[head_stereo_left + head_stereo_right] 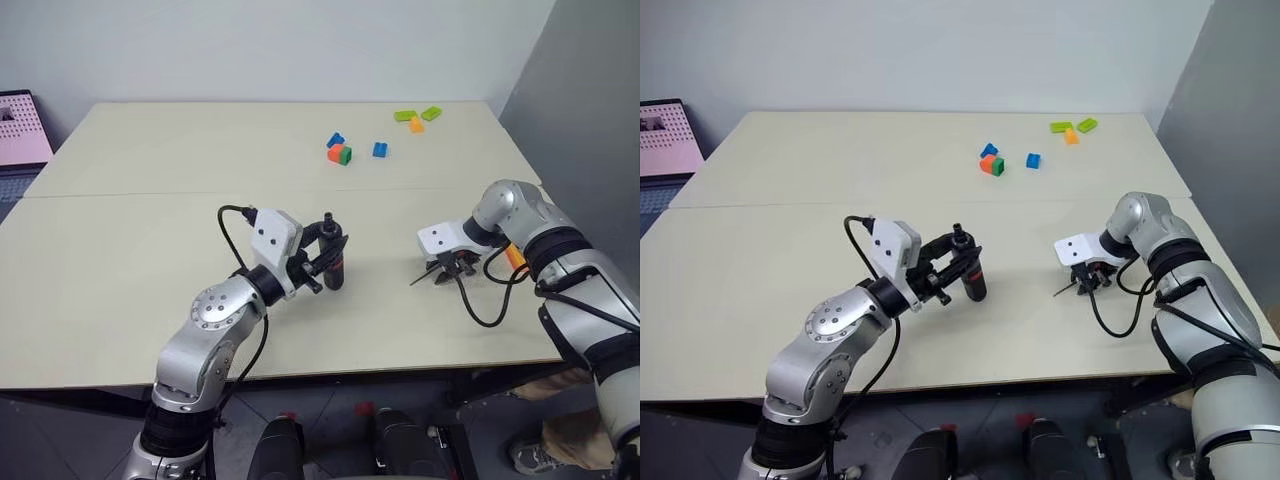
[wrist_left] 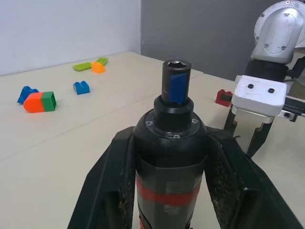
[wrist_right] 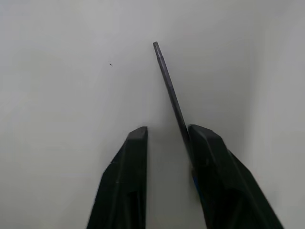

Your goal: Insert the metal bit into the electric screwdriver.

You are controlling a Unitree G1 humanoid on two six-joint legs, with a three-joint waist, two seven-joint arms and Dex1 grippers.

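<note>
Left gripper (image 1: 325, 255), nearest, clamps the screwdriver (image 2: 171, 157) above the table (image 1: 150, 250); right gripper (image 3: 167, 143), jaws narrowed but gapped, straddles the bit (image 3: 169, 90) lying on the table against one finger — light, stiff, likely slippery, best pinched mid-shaft.

Head stereo overhead; wrist close-ups.
</note>
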